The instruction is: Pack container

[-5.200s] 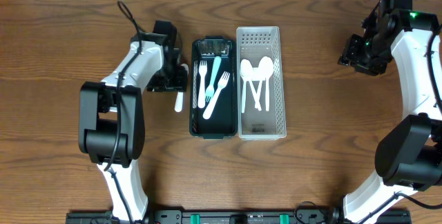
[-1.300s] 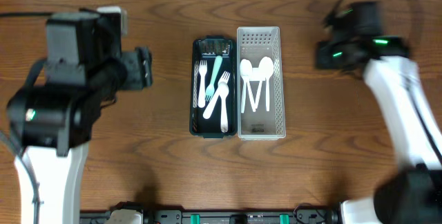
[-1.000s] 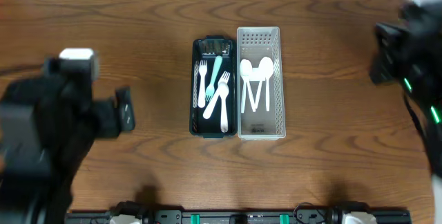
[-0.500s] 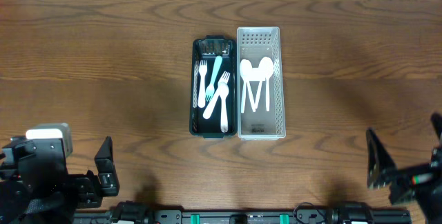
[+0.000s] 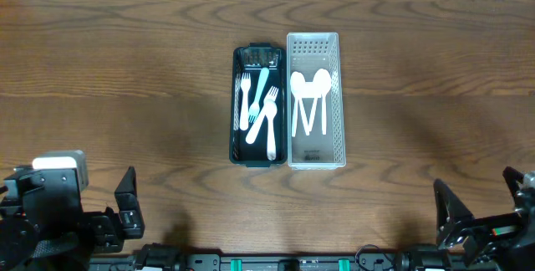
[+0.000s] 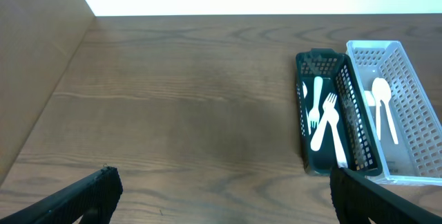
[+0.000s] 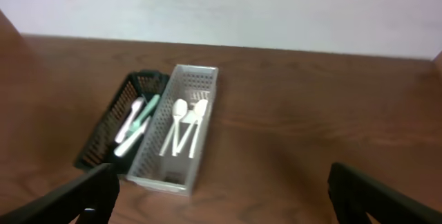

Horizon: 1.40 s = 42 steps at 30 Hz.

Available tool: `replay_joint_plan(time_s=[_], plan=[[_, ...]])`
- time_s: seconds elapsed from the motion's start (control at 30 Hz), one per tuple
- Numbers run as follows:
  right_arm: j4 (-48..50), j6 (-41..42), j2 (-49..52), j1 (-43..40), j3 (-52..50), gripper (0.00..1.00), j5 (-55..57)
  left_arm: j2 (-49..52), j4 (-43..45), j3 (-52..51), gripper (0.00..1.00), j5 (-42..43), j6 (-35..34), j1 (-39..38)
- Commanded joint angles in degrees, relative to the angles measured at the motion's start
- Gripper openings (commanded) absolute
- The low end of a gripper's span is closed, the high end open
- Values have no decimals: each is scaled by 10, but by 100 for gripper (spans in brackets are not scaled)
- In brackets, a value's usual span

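Overhead: forks (image 5: pixel 259 112) sorted into dark basket (image 5: pixel 234 150), spoons (image 5: pixel 309 95) into white basket (image 5: pixel 341 95); left hand (image 6: pixel 224 182) and right hand (image 7: pixel 221 175) sit at bottom corners, fingers apart, empty.

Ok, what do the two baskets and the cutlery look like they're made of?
Dark basket: probably dark green plastic, perforated walls. White basket: likely matte white plastic, gridded holes. Forks and spoons: seemingly plastic, flat white or pale teal, no metallic shine.

Open wood on the table (image 5: pixel 117 79) to the left and to the right, a clear run either side. Mid-table, the dark basket (image 5: pixel 233 95) and the white basket (image 5: pixel 343 95) stand wall to wall, touching. Both are open-topped; forks (image 5: pixel 266 114) and spoons (image 5: pixel 308 87) lie low inside.
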Motion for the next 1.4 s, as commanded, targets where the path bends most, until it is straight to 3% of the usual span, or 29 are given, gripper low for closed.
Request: replay_joint_plan(time_s=[0.0,0.13,0.4,0.53,0.7,0.9,1.37], plan=[[-2,123,0,-2,-3,99,1,0,-2,5,98,-9,3,3],[-5,120,0,-2,-3,99,22,0,-2,5,98,-9,3,3],[-1,64,0,-2,-52,99,216,0,-2,5,98,-9,3,3],[70,43,-24,-2,-140,99,235,0,-2,5,98,-9,3,3],[191,44,-105,-1,-321,99,189,0,-2,5,98,-9,3,3],[251,54,-199,0,-511,99,155,0,-2,5,98,-9,3,3],[338,61,-342,0,-742,99,155,0,-2,5,98,-9,3,3]])
